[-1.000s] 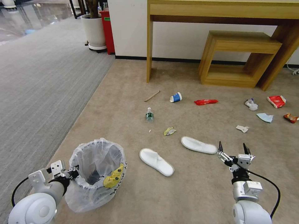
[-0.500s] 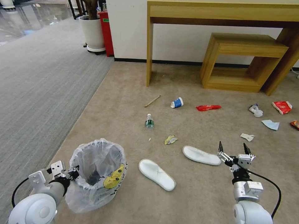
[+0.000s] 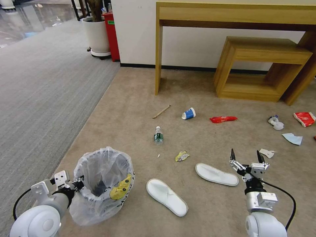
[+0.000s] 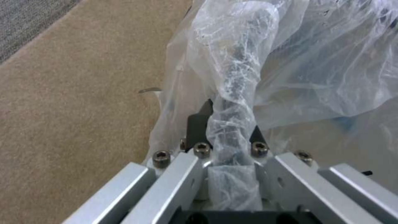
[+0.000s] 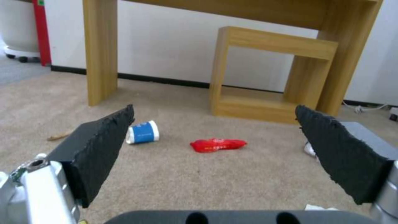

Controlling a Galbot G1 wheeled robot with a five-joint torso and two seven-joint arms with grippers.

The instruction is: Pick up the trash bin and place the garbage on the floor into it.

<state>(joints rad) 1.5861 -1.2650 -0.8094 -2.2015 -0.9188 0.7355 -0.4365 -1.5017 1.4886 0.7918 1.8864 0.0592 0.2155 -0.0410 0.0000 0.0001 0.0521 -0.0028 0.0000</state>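
**A:** So where's it at? Big stuff first: beige floor [image 3: 210, 210], litter all over it, and the bin [image 3: 102, 184] sitting near-left with its crinkly bag hanging over the rim.

**B:** Yeah, and the left claw [image 3: 77, 183] is clamped right on that rim. In the left wrist view the fingers pinch the bag-wrapped edge between them. I'd say pickup is basically sorted, though I can't tell if the bin's actually off the carpet.

**A:** Right claw [image 3: 247, 157]?

**B:** Spread wide, holding nothing, hanging over the floor on the near right. Right wrist view looks out between the pads at a cup [image 5: 142, 132] and a red wrapper [image 5: 218, 145] farther off.

**A:** Closest garbage is the two slippers, no? One [image 3: 216, 174] just left of that claw, the other [image 3: 167, 197] between it and the bin.

**B:** Yep. Smaller bits farther out: bottle [image 3: 158, 135], yellow scrap [image 3: 181, 155], stick [image 3: 161, 111], tissue [image 3: 266, 153] and a mask [image 3: 292, 138] far right.

**A:** So next up?

**B:** My guess: drop the right claw onto the nearer slipper, pinch its edge, swing it left over the bin. Floppy thing, so grip could slip.
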